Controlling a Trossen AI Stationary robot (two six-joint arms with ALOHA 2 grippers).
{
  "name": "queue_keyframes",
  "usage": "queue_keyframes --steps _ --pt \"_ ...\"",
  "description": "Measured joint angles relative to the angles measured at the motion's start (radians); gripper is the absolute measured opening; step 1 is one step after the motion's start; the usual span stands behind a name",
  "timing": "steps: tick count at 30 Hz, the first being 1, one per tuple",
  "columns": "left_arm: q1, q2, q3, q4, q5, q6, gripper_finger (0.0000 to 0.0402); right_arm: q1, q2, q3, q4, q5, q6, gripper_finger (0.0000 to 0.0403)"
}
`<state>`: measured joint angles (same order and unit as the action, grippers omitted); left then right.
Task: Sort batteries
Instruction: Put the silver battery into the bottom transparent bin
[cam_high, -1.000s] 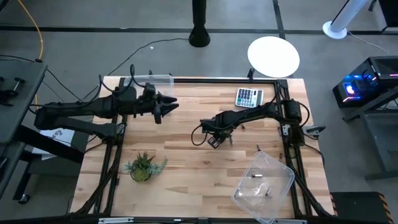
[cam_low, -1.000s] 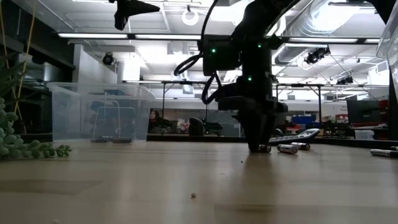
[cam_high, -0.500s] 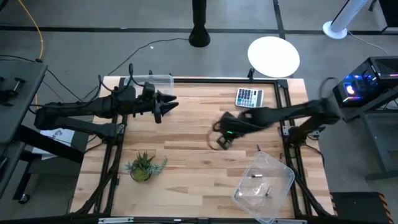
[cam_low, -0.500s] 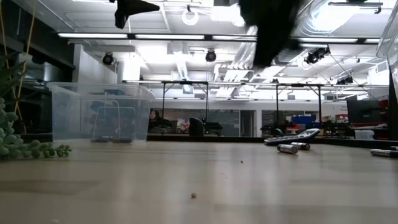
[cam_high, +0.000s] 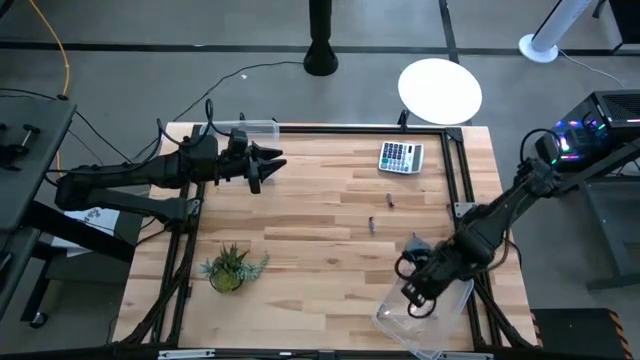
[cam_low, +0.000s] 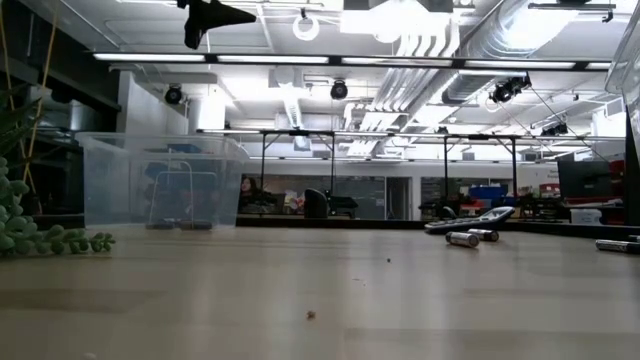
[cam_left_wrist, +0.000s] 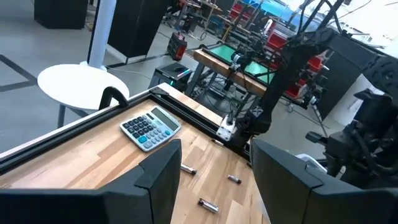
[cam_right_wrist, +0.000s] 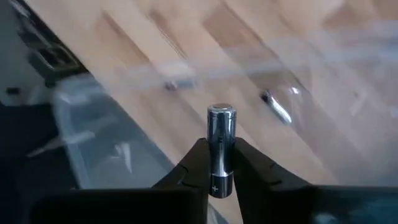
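My right gripper (cam_high: 415, 297) hovers over the clear bin (cam_high: 455, 285) at the table's near right corner, shut on a silvery battery (cam_right_wrist: 221, 134). Two more batteries (cam_right_wrist: 277, 106) (cam_right_wrist: 177, 82) lie on the bin's floor. Other batteries lie loose on the table (cam_high: 371, 225) (cam_high: 391, 200), also seen in the left wrist view (cam_left_wrist: 188, 168) (cam_left_wrist: 234, 179) and in the low view (cam_low: 462, 239). My left gripper (cam_high: 275, 160) is open and waits in the air near the table's far left. My right gripper pinches the battery by its lower half (cam_right_wrist: 220, 163) between the two fingertips (cam_right_wrist: 193, 165). The battery lies along the fingers, and its free end (cam_right_wrist: 221, 114) sticks out beyond them. It is lifted clear, above the bin.
A grey calculator (cam_high: 400, 157) lies near the far right edge. A second clear bin (cam_high: 245, 128) stands at the far left edge. A small green plant (cam_high: 232, 266) sits near the left front. Bare wood lies between them.
My right gripper rose from the table's middle with a battery in its fingers. It swung quickly toward the near right corner and now hangs over the clear bin. The spot beside the loose batteries where it stood is bare.
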<state>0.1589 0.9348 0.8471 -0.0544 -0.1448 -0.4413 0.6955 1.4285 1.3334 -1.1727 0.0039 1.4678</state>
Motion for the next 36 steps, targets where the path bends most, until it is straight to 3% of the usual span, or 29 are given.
queue_keyframes --steps 4,12,18,24,30,36 --pt "0.0 0.0 0.0 0.0 0.0 -0.015 0.0184 -0.005 0.033 -0.001 -0.097 -0.068 0.044 0.0089" --pt "-0.002 0.0 0.0 -0.001 0.016 -0.03 0.0184 -0.098 0.009 -0.001 -0.101 -0.276 -0.115 0.019" --pt "-0.002 0.0 0.0 -0.002 0.022 -0.055 0.0184 -0.276 -0.012 0.035 -0.092 -0.03 -0.21 0.0197" --pt "-0.002 0.0 0.0 -0.002 0.031 -0.055 0.0184 -0.506 0.02 -0.004 0.006 0.082 -0.353 0.019" --pt "-0.002 0.0 0.0 -0.002 0.031 -0.057 0.0184 -0.67 0.155 -0.08 0.104 0.088 -0.409 0.019" --pt "-0.002 0.0 0.0 -0.002 0.035 -0.082 0.0184 -0.703 0.314 -0.162 0.203 0.012 -0.429 0.019"
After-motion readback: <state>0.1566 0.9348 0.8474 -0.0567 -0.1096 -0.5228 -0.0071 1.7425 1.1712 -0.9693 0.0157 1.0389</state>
